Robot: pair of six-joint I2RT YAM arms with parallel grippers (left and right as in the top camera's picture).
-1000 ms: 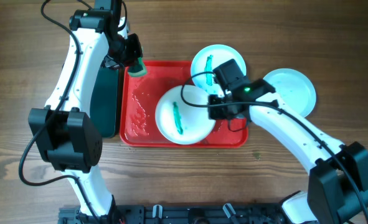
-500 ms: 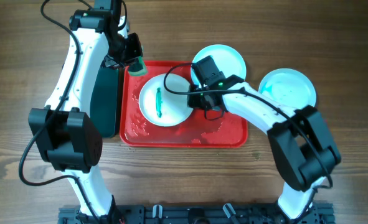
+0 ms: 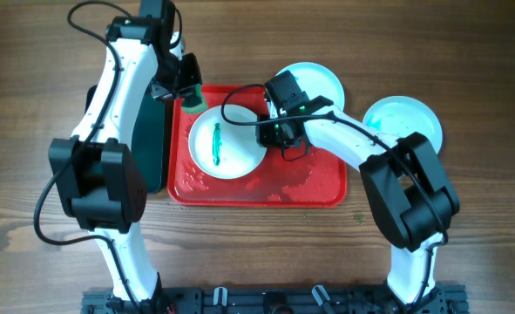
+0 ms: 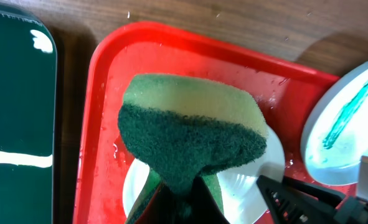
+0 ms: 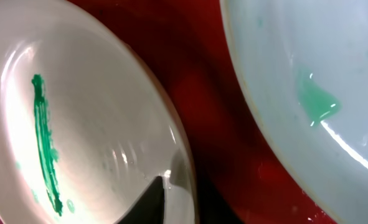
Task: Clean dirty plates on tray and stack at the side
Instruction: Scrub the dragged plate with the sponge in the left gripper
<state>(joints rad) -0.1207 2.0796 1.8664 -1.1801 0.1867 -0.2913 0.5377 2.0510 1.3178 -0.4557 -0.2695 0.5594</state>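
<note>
A white plate (image 3: 224, 144) with a teal streak lies in the left half of the red tray (image 3: 314, 190). My right gripper (image 3: 268, 138) is closing on its right rim; the wrist view shows the plate (image 5: 78, 137) and a finger over its edge (image 5: 165, 199). My left gripper (image 3: 187, 83) is shut on a green and yellow sponge (image 4: 190, 134), held above the plate's upper left edge. A second smeared plate (image 3: 314, 83) lies over the tray's back right rim and shows in the right wrist view (image 5: 308, 81). A third plate (image 3: 405, 122) lies on the table to the right.
A dark green bin (image 3: 152, 131) stands against the tray's left side; it also shows in the left wrist view (image 4: 15, 112). The tray floor is wet. The wooden table (image 3: 48, 227) surrounds everything.
My right gripper has pulled the streaked plate leftward across the tray, from its middle to its left half. The left gripper with the sponge has stayed near the tray's back left corner.
</note>
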